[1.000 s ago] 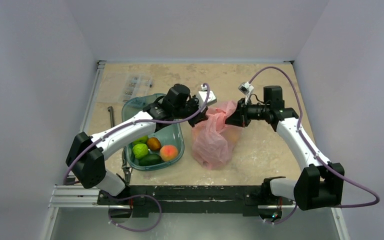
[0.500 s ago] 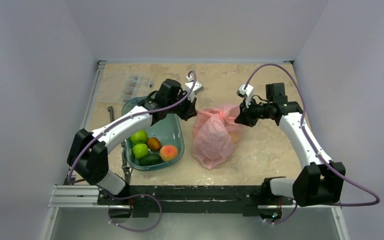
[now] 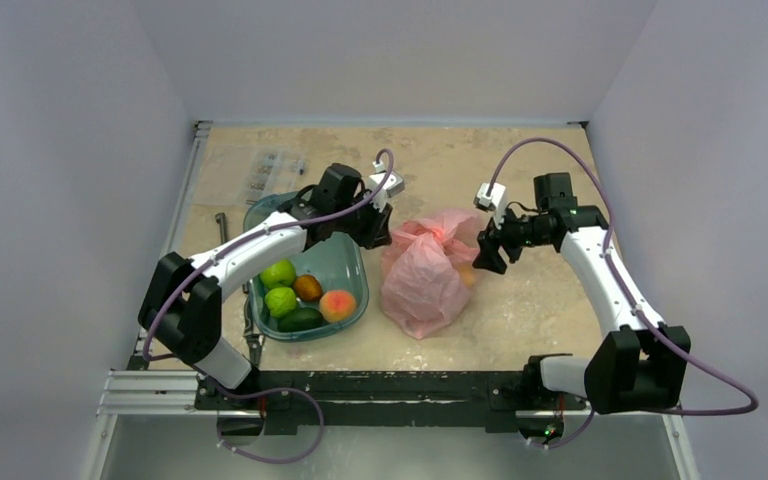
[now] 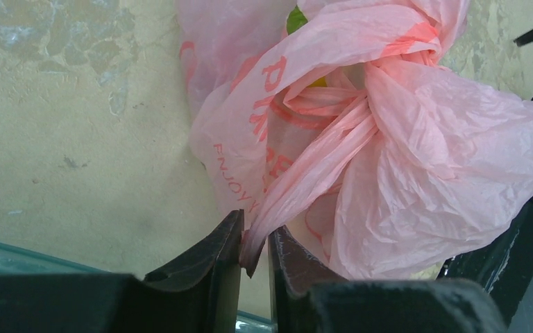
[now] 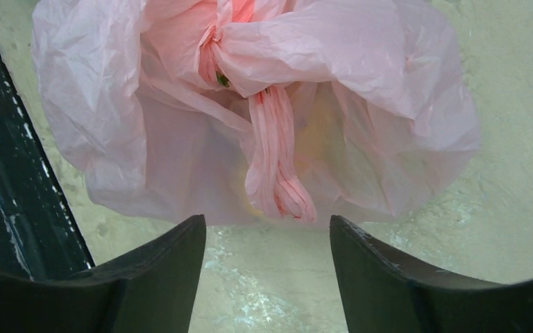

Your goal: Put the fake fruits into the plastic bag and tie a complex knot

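A: Bag (image 3: 428, 280) lies on the table (image 3: 520, 170) between the two arms, just right of the tub (image 3: 352, 262). Its handles are drawn into a knot (image 4: 361, 114) at the far, upper end.

B: Knot condition?

A: One bunched twist where the strips cross. It looks like a first tie and fairly loose. I judge a complex knot needs more passes.

B: Grippers?

A: Left gripper (image 4: 255, 251) is pinched on one handle tail (image 4: 305, 180), which runs taut from the knot. Right gripper (image 5: 267, 239) stands apart and holds nothing. The other tail (image 5: 276, 177) hangs slack just ahead of it.

B: Fruit?

A: Green and yellow show through the film, so something is packed. Five pieces (image 3: 306, 289) sit in the tub: two green, one brown, one peach-coloured, one dark green.

B: Progress?

A: Filling looks incomplete and tying has begun. By my estimate, tightening and a further loop remain.
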Robot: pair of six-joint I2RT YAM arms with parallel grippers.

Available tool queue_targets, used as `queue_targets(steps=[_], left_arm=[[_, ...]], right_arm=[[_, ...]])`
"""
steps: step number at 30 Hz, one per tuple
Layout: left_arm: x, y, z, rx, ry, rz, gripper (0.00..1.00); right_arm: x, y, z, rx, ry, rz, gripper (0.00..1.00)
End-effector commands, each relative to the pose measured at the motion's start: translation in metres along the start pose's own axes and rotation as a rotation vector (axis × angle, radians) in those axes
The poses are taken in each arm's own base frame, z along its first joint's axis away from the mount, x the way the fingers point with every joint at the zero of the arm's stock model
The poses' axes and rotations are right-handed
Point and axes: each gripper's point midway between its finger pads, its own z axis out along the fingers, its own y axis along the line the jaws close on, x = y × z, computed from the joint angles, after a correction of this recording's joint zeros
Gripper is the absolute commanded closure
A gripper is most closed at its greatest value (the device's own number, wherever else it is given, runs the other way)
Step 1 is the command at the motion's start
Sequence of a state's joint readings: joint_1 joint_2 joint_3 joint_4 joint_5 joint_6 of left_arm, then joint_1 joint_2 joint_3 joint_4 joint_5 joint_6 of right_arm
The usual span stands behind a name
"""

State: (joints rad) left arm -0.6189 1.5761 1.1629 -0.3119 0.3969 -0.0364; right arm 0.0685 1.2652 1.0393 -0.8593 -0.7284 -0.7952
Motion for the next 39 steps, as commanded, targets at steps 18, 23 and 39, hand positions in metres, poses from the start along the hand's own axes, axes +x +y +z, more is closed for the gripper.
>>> queue_targets(steps=[18, 23, 39], left_arm=[[-0.03, -0.01, -0.009, 0.032, -0.069, 0.474, 0.47], [-0.027, -0.01, 0.007, 0.01, -0.004, 0.657, 0.51], [-0.034, 0.021, -0.038, -0.185, -0.051, 0.271, 1.0]], right_arm=[[-0.014, -0.018, 0.045, 0.067, -0.079, -0.109, 0.45], [-0.022, -0.023, 0.047, 0.095, -0.11, -0.091, 0.58], [-0.033, -0.036, -0.001, 0.333, -0.104, -0.07, 1.0]])
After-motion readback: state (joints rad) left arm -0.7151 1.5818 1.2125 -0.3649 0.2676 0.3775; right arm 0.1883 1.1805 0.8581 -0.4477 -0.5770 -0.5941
